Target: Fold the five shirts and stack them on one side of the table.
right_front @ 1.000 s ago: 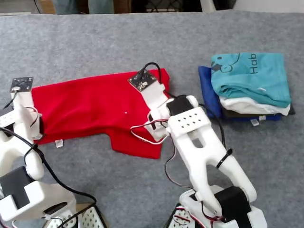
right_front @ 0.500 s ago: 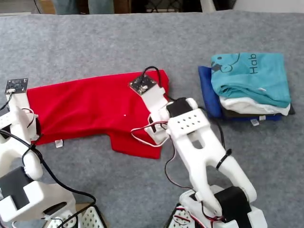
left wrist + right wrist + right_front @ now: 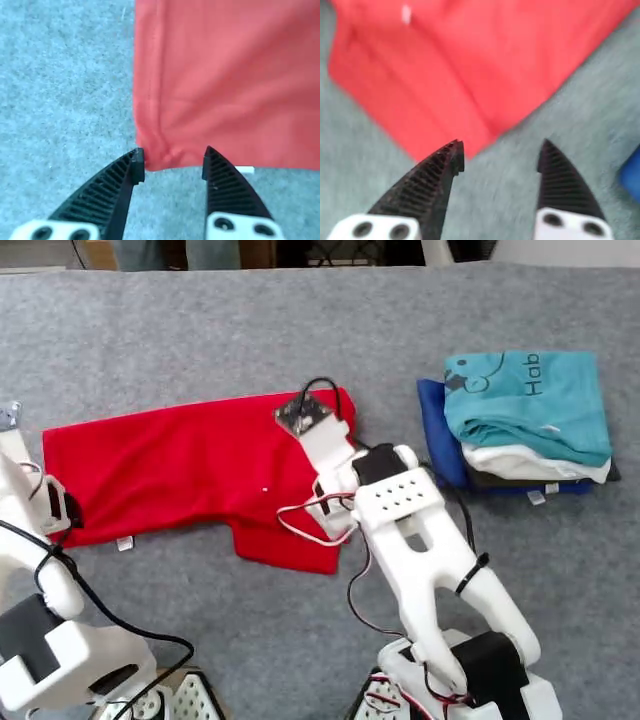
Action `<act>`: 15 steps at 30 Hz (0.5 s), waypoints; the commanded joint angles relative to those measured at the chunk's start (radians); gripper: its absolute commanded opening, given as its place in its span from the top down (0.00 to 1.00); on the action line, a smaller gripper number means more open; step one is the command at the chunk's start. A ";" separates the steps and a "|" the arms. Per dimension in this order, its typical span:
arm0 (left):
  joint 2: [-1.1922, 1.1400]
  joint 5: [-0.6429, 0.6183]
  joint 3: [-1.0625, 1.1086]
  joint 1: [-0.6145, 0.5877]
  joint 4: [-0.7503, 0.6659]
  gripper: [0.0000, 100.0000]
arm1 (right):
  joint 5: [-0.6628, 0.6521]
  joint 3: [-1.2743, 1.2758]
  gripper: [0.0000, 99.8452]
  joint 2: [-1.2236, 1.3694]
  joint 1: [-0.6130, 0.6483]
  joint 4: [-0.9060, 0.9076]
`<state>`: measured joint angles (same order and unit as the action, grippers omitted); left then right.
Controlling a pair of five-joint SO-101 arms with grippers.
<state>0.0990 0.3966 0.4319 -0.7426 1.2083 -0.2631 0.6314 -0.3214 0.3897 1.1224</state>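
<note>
The left arm [image 3: 30, 570] stands at one end of the red shirt [image 3: 180, 470], with the left gripper [image 3: 172, 162] pointing down, jaws parted on either side of the shirt's corner. The right arm [image 3: 430, 560] leans over the shirt's other end, and the right gripper [image 3: 501, 152] is spread wide just off its edge.

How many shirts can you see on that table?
5. A red shirt lies folded in half lengthwise on the table. Four sit stacked to its right: teal shirt on top, white shirt, a thin dark shirt barely showing, blue shirt lowest.
</note>
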 commanded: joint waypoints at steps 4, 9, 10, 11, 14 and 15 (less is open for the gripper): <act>0.021 -0.126 -0.171 -0.007 0.037 0.95 | 0.084 -0.232 0.96 0.209 0.080 -0.109; 0.008 -0.319 -0.059 0.016 -0.094 0.97 | 0.084 -0.400 0.99 0.493 0.137 -0.184; 0.003 -0.336 -0.025 0.016 -0.130 0.97 | 0.084 -0.430 0.99 0.547 0.140 -0.189; 0.003 -0.339 0.010 0.024 -0.166 0.97 | 0.084 -0.460 0.99 0.591 0.149 -0.187; 0.011 -0.339 0.127 0.042 -0.256 0.97 | 0.084 -0.509 0.99 0.670 0.169 -0.144; 0.012 -0.339 0.153 0.045 -0.276 0.97 | 0.083 -0.512 0.99 0.673 0.181 -0.123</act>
<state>0.0928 0.0713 0.5209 -0.7135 1.0012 -0.1849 0.1941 0.3353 0.5370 0.9659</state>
